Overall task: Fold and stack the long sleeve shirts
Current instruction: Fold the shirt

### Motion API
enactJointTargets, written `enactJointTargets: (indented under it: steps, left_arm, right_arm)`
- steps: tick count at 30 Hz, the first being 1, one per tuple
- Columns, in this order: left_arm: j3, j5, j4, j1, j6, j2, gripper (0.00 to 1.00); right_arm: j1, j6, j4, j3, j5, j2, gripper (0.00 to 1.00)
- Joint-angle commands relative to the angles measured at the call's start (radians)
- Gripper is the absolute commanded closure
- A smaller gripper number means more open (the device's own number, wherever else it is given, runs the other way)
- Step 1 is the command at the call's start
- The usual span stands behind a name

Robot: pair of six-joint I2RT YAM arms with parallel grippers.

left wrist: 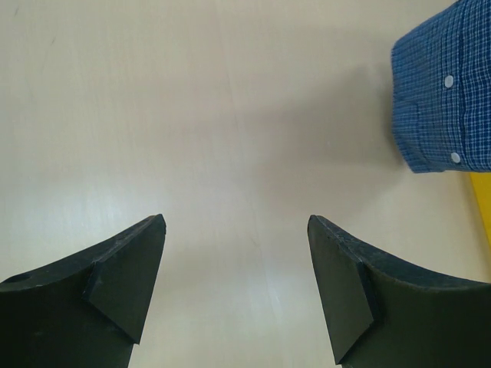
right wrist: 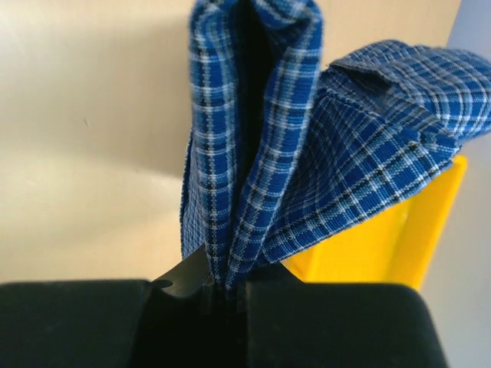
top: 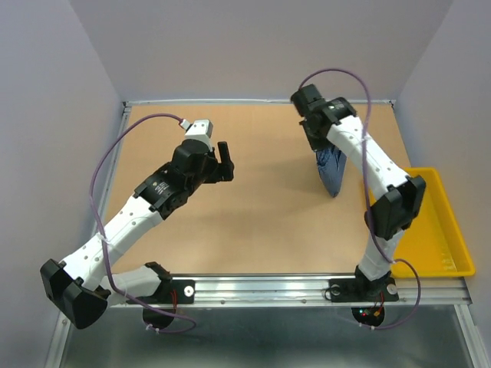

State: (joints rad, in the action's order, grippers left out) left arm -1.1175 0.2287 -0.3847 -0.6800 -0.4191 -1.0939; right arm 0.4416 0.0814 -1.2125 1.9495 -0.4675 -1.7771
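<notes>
A blue fine-checked shirt (top: pixel 331 170) hangs bunched from my right gripper (top: pixel 321 146) at the back right of the table, its lower end near the tabletop. In the right wrist view the gripper (right wrist: pixel 227 285) is shut on a fold of the shirt (right wrist: pixel 307 161), which drapes away from the jaws. My left gripper (top: pixel 225 162) is open and empty over the middle of the table, left of the shirt. In the left wrist view its fingers (left wrist: pixel 337 284) stand wide apart over bare table (left wrist: pixel 192 115), and the shirt (left wrist: pixel 449 92) with white buttons shows at the upper right.
A yellow plastic tray (top: pixel 439 230) sits at the table's right edge, beside the right arm; it also shows in the right wrist view (right wrist: pixel 383 238) behind the shirt. Grey walls close in the table at the back and sides.
</notes>
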Motion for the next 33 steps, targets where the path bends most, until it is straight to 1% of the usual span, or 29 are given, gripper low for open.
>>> enactJointTargets:
  steps: [1,2,3,4,5,7,10,14,16,17,18,19,20,21,22,23,24,25,27,29,30,31,33]
  left_arm:
    - [0.050,-0.022,-0.022,0.016,-0.040,0.060,0.13]
    - [0.064,-0.020,-0.022,0.020,-0.055,0.068,0.13]
    - [0.090,-0.020,-0.022,0.022,-0.063,0.075,0.13]
    - [0.100,-0.017,-0.023,0.028,-0.072,0.098,0.13]
    - [0.120,-0.014,-0.028,0.028,-0.092,0.110,0.13]
    - [0.142,-0.002,-0.033,0.033,-0.112,0.159,0.13]
    - [0.182,0.014,-0.043,0.039,-0.142,0.224,0.13]
    - [0.209,0.057,-0.074,0.040,-0.187,0.299,0.13]
    - [0.225,0.086,-0.089,0.040,-0.221,0.350,0.13]
    - [0.241,0.092,-0.092,0.040,-0.230,0.367,0.13]
    - [0.249,0.110,-0.094,0.040,-0.242,0.382,0.13]
    - [0.257,0.116,-0.097,0.040,-0.266,0.412,0.13]
    - [0.266,0.123,-0.097,0.040,-0.277,0.425,0.13]
    - [0.283,0.124,-0.097,0.040,-0.286,0.437,0.13]
    - [0.291,0.124,-0.095,0.040,-0.294,0.457,0.13]
    - [0.297,0.123,-0.097,0.040,-0.303,0.463,0.13]
    - [0.309,0.123,-0.100,0.040,-0.319,0.468,0.13]
    - [0.314,0.118,-0.100,0.040,-0.328,0.479,0.13]
    - [0.329,0.116,-0.094,0.040,-0.351,0.496,0.13]
    - [0.338,0.115,-0.083,0.040,-0.365,0.522,0.13]
    - [0.341,0.116,-0.079,0.040,-0.374,0.526,0.13]
    - [0.343,0.123,-0.079,0.040,-0.389,0.531,0.13]
    - [0.349,0.120,-0.069,0.040,-0.402,0.525,0.13]
  right_arm:
    - [0.150,0.009,-0.140,-0.018,-0.242,-0.166,0.99]
    - [0.173,0.017,-0.140,-0.014,-0.252,-0.250,0.99]
    - [0.196,0.030,-0.142,0.000,-0.267,-0.293,1.00]
    - [0.241,0.069,-0.163,0.053,-0.284,-0.335,0.99]
    - [0.265,0.084,-0.171,0.087,-0.287,-0.420,0.99]
    - [0.340,0.092,-0.173,0.129,-0.283,-0.490,1.00]
    - [0.419,0.104,-0.173,0.189,-0.283,-0.592,1.00]
    - [0.483,0.132,-0.173,0.229,-0.252,-0.666,0.99]
    - [0.517,0.142,-0.171,0.239,-0.224,-0.686,0.91]
    - [0.529,0.144,-0.171,0.246,-0.217,-0.691,0.85]
    - [0.542,0.139,-0.170,0.249,-0.208,-0.696,0.84]
    - [0.563,0.136,-0.165,0.256,-0.185,-0.699,0.80]
    - [0.571,0.135,-0.163,0.265,-0.175,-0.699,0.73]
    - [0.578,0.135,-0.162,0.275,-0.160,-0.697,0.58]
    - [0.591,0.127,-0.159,0.287,-0.134,-0.696,0.50]
    - [0.597,0.117,-0.151,0.307,-0.087,-0.690,0.44]
    - [0.602,0.109,-0.145,0.315,-0.063,-0.671,0.35]
    - [0.606,0.081,-0.124,0.313,0.004,-0.656,0.32]
    - [0.608,0.066,-0.099,0.304,0.070,-0.598,0.26]
    - [0.606,0.061,-0.050,0.284,0.133,-0.541,0.23]
    - [0.608,0.058,-0.030,0.254,0.145,-0.510,0.20]
    - [0.606,0.054,0.011,0.232,0.156,-0.440,0.18]
    - [0.602,0.049,0.051,0.189,0.164,-0.369,0.15]
